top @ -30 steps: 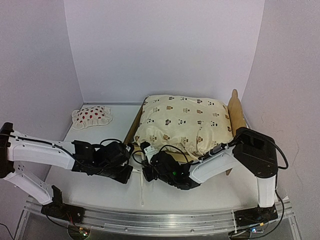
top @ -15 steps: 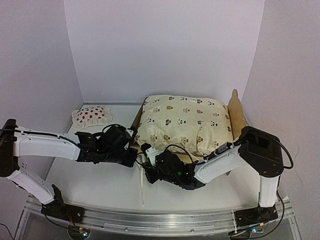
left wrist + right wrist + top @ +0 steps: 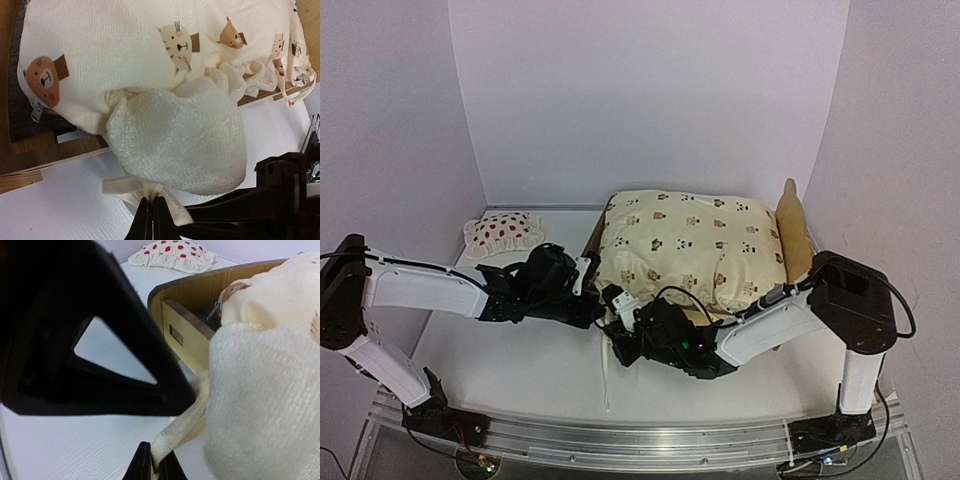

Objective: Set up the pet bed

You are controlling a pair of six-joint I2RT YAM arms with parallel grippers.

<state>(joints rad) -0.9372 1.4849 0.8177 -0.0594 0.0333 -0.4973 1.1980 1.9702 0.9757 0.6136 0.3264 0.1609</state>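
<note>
There, the pet bed point(image 3: 792, 228) sat toward the white table's point(image 3: 510, 375) far right corner, filled by a cream animal-print cover point(image 3: 685, 240). At its near left corner, left jaws and right jaws were each clamped on a cover tie point(image 3: 177, 430). Pale lilac walls point(image 3: 640, 100) enclosed the table; the cover's tag point(image 3: 35, 107) was illegible.

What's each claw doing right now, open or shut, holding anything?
Left gripper: closed, pinching a cream tie of the cover.
Right gripper: closed on a cream strip of the same cover.
</note>
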